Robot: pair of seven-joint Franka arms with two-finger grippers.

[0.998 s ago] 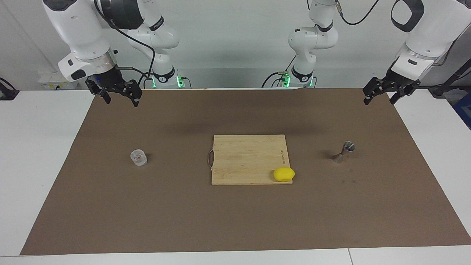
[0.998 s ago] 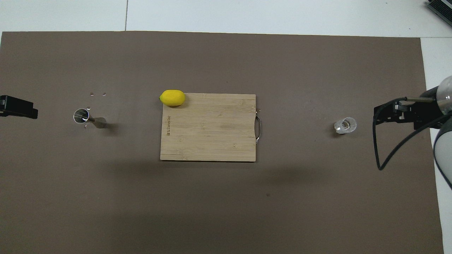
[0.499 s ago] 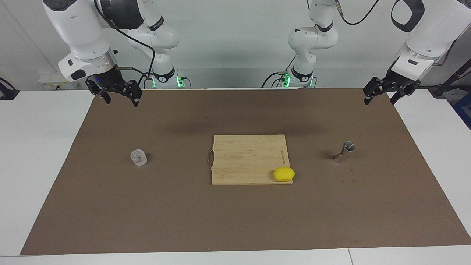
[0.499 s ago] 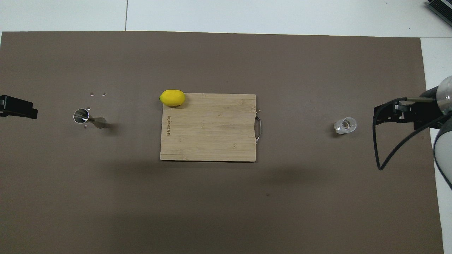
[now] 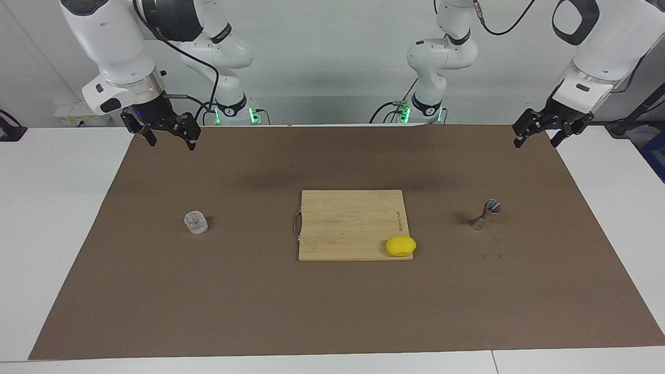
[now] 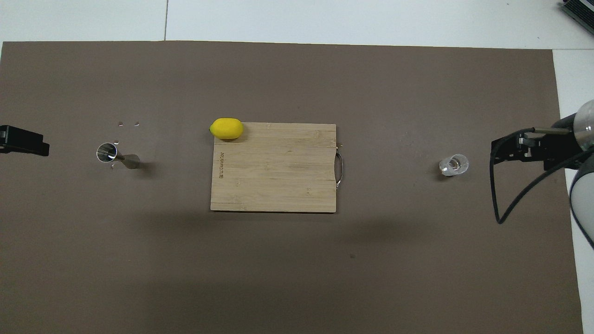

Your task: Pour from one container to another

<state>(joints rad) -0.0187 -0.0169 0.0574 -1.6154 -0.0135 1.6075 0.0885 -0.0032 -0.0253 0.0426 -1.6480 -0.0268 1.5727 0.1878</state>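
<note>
Both claws hang open and empty over the mat's side edges, the left claw [image 5: 537,136] cut off at the overhead view's edge, well apart from the jigger [image 5: 486,214], the right claw [image 5: 169,136] well apart from the glass cup [image 5: 196,222], whose contents cannot be made out.

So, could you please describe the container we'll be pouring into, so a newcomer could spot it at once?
Start at the wooden cutting board mid-mat and look toward the left arm's end. There the jigger stands alone on the brown mat: silver metal, hourglass-shaped, unlike the short clear glass cup at the other end.
</note>
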